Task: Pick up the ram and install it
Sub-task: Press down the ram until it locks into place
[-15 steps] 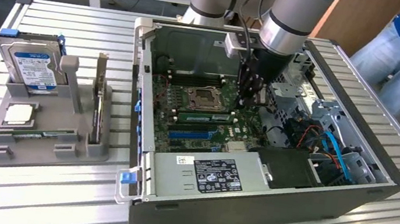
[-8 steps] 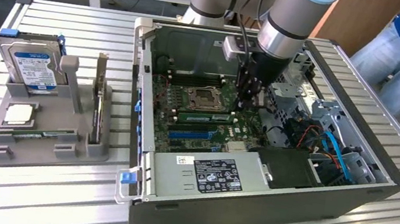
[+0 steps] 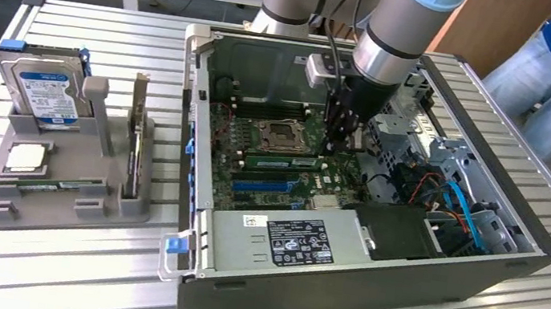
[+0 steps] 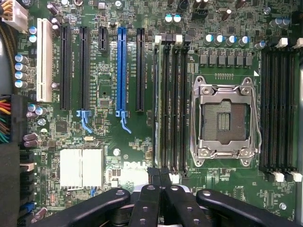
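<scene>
Slatted worktop (image 3: 77, 256) carries an open computer (image 3: 354, 214); pincer (image 3: 342, 131), fingers together, hangs over a seated ram (image 3: 282, 149); another ram (image 3: 53, 186) lies unused.

— What's the arm (image 3: 396, 26) like up close?
— Silver-grey tubes, pale blue joint caps, then a black wrist with a small grey box and dark cables.
— And the end effector (image 3: 342, 131)?
— Black, with slim linked fingers (image 4: 147, 208) pinned by round rivets.
</scene>
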Available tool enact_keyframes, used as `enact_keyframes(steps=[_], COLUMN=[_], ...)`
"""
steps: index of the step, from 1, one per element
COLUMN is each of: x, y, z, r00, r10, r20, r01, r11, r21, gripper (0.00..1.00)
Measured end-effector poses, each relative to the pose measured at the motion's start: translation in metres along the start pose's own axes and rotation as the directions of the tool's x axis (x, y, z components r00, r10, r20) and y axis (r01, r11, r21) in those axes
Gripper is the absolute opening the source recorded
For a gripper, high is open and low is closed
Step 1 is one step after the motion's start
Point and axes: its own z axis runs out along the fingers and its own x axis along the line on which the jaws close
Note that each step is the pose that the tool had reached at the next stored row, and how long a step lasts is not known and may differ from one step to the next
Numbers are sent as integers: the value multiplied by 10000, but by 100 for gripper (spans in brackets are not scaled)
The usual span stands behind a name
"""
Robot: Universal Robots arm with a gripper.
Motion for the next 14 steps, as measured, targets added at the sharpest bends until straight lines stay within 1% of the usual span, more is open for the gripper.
enact_keyframes(steps=[2, 6, 10, 14], x=[0, -35, -35, -34], y=[0, -1, -1, -3], z=[0, 12, 16, 60], r00=[10000, 10000, 10000, 10000], r10=[0, -1, 0, -1], r20=[0, 4, 4, 6], r01=[0, 1, 0, 1], r11=[10000, 10000, 10000, 10000], r21=[0, 1, 1, 1], gripper=[10, 10, 10, 10])
